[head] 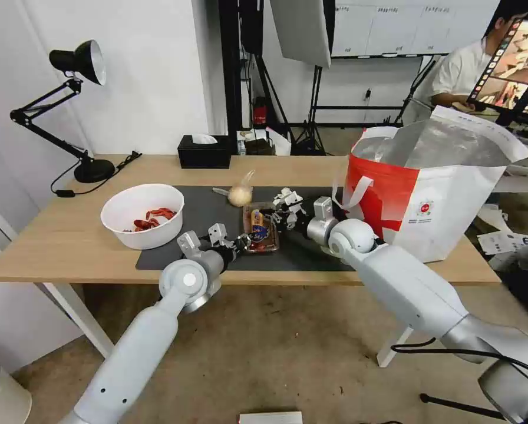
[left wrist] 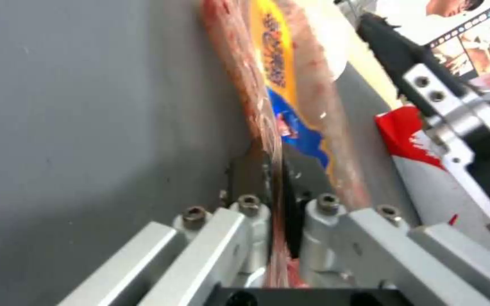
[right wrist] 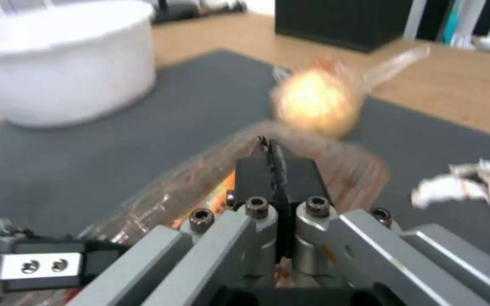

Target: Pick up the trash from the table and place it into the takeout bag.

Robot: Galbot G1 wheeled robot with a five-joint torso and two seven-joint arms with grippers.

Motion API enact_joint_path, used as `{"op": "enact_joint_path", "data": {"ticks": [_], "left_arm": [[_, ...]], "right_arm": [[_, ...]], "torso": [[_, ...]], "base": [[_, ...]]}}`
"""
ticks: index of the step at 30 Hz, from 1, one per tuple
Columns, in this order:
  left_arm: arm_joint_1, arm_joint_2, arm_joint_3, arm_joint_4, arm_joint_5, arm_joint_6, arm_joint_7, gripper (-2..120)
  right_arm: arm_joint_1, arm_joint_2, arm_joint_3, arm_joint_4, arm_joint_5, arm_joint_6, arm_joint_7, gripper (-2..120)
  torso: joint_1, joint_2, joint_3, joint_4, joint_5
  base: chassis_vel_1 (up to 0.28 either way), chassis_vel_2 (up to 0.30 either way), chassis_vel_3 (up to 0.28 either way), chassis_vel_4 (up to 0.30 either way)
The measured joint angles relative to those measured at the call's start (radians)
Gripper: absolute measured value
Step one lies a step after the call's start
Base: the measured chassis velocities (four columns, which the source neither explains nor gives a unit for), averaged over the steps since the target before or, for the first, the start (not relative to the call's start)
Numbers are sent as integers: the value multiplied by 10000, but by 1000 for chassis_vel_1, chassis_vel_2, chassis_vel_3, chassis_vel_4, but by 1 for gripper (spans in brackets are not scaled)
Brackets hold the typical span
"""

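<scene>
Clear plastic hinged tray [head: 260, 228] held above the counter's grey mat [head: 205, 212] between both grippers, takeout bag [head: 435, 200] just beside, left gripper [left wrist: 279, 187] jaws clamped on tray's edge, right gripper [right wrist: 274, 168] jaws clamped on its opposite rim, white bowl [right wrist: 58, 63] to the left.

Two pale grey, smooth-shelled arms rising from the lower frame of the head view, with rounded ball-like joints and silver rings. Black cable looped under the right forearm, lower right. Left pincer [left wrist: 276, 199] and right pincer [right wrist: 276, 170]: brushed aluminium linkage bars, hex-socket screws at the pivots, flat black finger pads [right wrist: 253, 176].
</scene>
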Motion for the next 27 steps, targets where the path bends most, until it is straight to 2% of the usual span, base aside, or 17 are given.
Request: {"op": "enact_joint_path", "data": {"ticks": [8, 10, 11, 13, 14, 15, 17, 18, 19, 21, 22, 23, 25, 26, 27], "left_arm": [[129, 225, -259, -971, -117, -333, -183, 0], [146, 332, -340, -1253, -23, -535, -229, 0], [146, 332, -340, -1253, -23, -535, -229, 0], [134, 410, -378, -1414, 256, -788, -181, 0], [70, 489, -408, -1537, 433, -984, -98, 0], [70, 489, -408, -1537, 433, -984, -98, 0], [-77, 616, -457, -1640, 695, -1227, 99, 0], [-270, 767, -475, -1663, 958, -1427, 306, 0], [-270, 767, -475, -1663, 958, -1427, 306, 0], [-851, 1082, -441, -1618, 1208, -1752, 616, 0], [-851, 1082, -441, -1618, 1208, -1752, 616, 0], [-1168, 1236, -364, -1525, 1285, -1932, 776, 0], [-1168, 1236, -364, -1525, 1285, -1932, 776, 0], [-1913, 1402, -100, -1249, 1485, -2230, 1069, 0], [-2291, 1414, 79, -1115, 1567, -2349, 1146, 0]], "right_arm": [[-715, -611, 726, 1401, 918, 881, 460, 0], [-1336, -1102, 1194, 2400, 1206, 1067, 1212, 0], [-1336, -1102, 1194, 2400, 1206, 1067, 1212, 0], [-2208, -1583, 1713, 3521, 1304, 1121, 2153, 0], [-3000, -1880, 2126, 4341, 1314, 1143, 2846, 5], [-3000, -1880, 2126, 4341, 1314, 1143, 2846, 5], [-4134, -2193, 2702, 5359, 1316, 1156, 3850, 12], [-5077, -2349, 3275, 6094, 1290, 1156, 4458, 18], [-5077, -2349, 3275, 6094, 1290, 1156, 4458, 18], [-6754, -2548, 4207, 7020, 561, 1224, 4818, 28], [-6754, -2548, 4207, 7020, 561, 1224, 4818, 28], [-7489, -2585, 4481, 7282, -52, 1365, 4852, 33], [-7489, -2585, 4481, 7282, -52, 1365, 4852, 33], [-8868, -2477, 5010, 7605, -1405, 1945, 4797, 44], [-9431, -2327, 5257, 7683, -1957, 2254, 4708, 50]], "torso": [[1, 1, -2, 2, 2], [0, 0, -2, 3, 2], [0, 0, -2, 3, 2], [1, 0, -3, 4, 1], [0, 1, -3, 1, 2], [0, 1, -3, 1, 2], [-1, 1, -4, -3, 3], [-2, 2, -4, -5, 5], [-2, 2, -4, -5, 5], [-2, 2, -5, 0, 0], [-2, 2, -5, 0, 0], [-2, 1, -4, 0, 4], [-2, 1, -4, 0, 4], [-2, 1, -4, 4, -1], [-2, 2, -5, 3, 1]], "base": [[0, 0, 0, 0], [0, 0, 0, 0], [0, 0, 0, 0], [0, 0, 0, 0], [0, 0, 0, 0], [0, 0, 0, 0], [0, 0, 0, 0], [0, 0, 0, 0], [0, 0, 0, 0], [0, 0, 0, 0], [0, 0, 0, 0], [0, 0, 0, 0], [0, 0, 0, 0], [0, 0, 0, 0], [0, 0, 0, 0]]}}
